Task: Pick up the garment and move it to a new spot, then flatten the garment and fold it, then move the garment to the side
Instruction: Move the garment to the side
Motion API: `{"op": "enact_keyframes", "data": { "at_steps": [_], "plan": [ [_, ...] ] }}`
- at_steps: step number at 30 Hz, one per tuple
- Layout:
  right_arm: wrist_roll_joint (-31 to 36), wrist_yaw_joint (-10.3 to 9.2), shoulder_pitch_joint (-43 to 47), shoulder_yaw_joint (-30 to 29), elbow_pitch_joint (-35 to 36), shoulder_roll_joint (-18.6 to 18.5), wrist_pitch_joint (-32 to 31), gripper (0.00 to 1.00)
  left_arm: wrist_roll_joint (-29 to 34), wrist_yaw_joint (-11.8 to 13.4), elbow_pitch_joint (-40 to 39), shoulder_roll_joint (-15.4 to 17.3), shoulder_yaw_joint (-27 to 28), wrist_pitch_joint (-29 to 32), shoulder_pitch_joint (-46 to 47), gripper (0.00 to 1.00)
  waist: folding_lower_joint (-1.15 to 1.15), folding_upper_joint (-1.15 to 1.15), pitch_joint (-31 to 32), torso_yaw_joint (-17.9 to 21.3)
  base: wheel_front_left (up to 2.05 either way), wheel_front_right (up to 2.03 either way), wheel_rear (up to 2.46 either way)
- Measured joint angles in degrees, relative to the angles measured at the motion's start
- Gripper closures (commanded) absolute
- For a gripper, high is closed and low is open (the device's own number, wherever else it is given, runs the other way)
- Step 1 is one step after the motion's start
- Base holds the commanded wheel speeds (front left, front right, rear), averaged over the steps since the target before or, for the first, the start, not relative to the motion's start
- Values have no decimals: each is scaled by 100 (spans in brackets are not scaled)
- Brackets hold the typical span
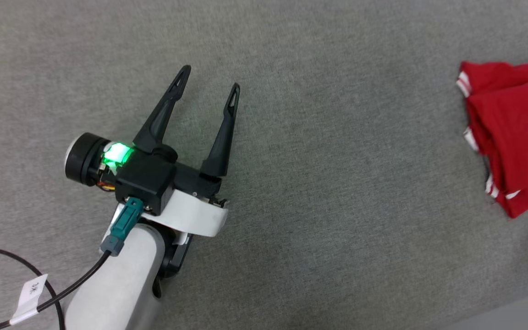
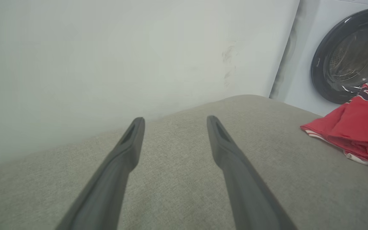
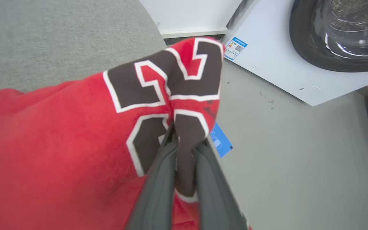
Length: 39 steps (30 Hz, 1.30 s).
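Where its printed part is pinched, the red jersey T-shirt with white-and-red striped trim and black, white-edged numerals (image 3: 59, 143) is bunched up at the rounded corner of the grey woven-fabric surface (image 1: 337, 206). The right gripper (image 3: 185, 143) has its jaws clenched on a fold of the numerals, and the cloth falls away from there onto the grey fabric. In the head view the shirt (image 1: 516, 133) lies in folds at the right border, cut off by the frame. A wide stretch of grey fabric lies between it and the left gripper (image 1: 210, 79), which hovers well apart from it with its jaws released and spread.

From the left wrist the gripper (image 2: 175, 120) points toward the far edge of the grey fabric and a white wall (image 2: 107, 48). Beyond the corner is a pale grey floor (image 3: 299, 159). A white front-loading washing machine (image 3: 267, 64) stands on it, and I cannot tell what lies behind its dark round door (image 3: 337, 35).
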<state>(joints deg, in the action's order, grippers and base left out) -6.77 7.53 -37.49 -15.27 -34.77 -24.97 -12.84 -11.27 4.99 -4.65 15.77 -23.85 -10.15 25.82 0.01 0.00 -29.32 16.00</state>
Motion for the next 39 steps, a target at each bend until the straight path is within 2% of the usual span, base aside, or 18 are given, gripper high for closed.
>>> {"op": "enact_keyframes", "data": {
  "at_steps": [2,3,4,5,8,12,17,21,26,30,39],
  "plan": [
    [175,0,-132,-229,-157,23,191,100,35,-14,-109,10,-32,57,71,0,0,0,-203,24,0,0,0],
    [260,-1,-193,-323,-247,63,272,84,49,-25,-145,19,-42,76,99,0,0,0,-289,32,0,0,0],
    [350,-1,-233,-382,-348,126,332,61,51,-46,-166,26,-59,96,127,0,0,0,-365,37,0,0,0],
    [439,-1,-251,-444,-444,194,422,0,51,-47,-183,34,-65,101,145,0,0,0,-426,37,0,0,0],
    [749,-1,-335,-672,-791,360,887,0,49,-44,-221,80,-67,138,148,0,0,0,-526,12,0,0,0],
    [1044,0,-414,-902,-1029,382,1277,0,26,5,-216,148,-12,132,106,0,0,0,-448,43,0,0,0],
    [1321,0,-410,-979,-1098,382,1580,0,-107,82,-53,169,52,32,-194,0,-1,0,-120,99,0,0,0],
    [1439,0,-88,-805,-983,433,1763,0,-246,185,156,131,98,-101,-534,0,-1,0,295,123,0,0,0],
    [1357,-1,577,-463,-563,755,1923,0,-447,334,412,14,182,-222,-1001,0,-2,0,928,89,0,0,0],
    [1188,-1,1248,-130,-30,1098,1930,0,-677,357,575,-68,271,-324,-1266,0,-2,0,1409,-25,0,0,0],
    [803,0,2298,626,1316,1714,1828,0,-865,411,779,-123,527,-452,-1668,0,-3,0,2069,-632,0,0,0]
  ]
}}
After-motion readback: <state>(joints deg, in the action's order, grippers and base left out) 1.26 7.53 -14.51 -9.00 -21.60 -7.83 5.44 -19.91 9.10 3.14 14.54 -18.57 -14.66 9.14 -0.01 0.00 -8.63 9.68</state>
